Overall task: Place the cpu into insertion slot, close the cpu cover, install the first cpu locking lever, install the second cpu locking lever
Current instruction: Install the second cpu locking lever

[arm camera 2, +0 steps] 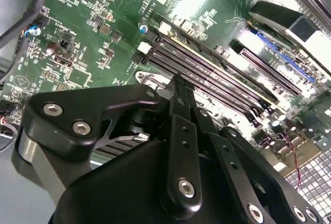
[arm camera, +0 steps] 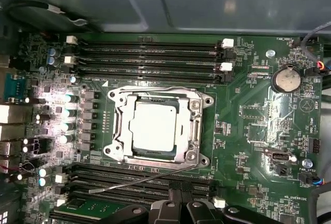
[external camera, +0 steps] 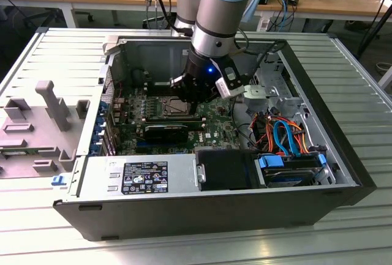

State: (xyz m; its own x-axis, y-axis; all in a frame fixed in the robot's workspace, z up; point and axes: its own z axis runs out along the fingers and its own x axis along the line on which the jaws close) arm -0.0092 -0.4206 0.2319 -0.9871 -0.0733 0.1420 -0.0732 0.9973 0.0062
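With the cpu (arm camera: 158,127) seated under the cpu cover (arm camera: 192,111) | my pincer (arm camera: 181,209) narrow, empty | risk: loose locking lever (arm camera: 142,179) slips, scraping memory slots (arm camera: 147,53).

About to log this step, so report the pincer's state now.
Pincer: shut, holding nothing, tips together above the motherboard beside the memory slots.

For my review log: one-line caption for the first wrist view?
Cpu seated in the insertion slot under the closed cpu cover; one locking lever angled loose.
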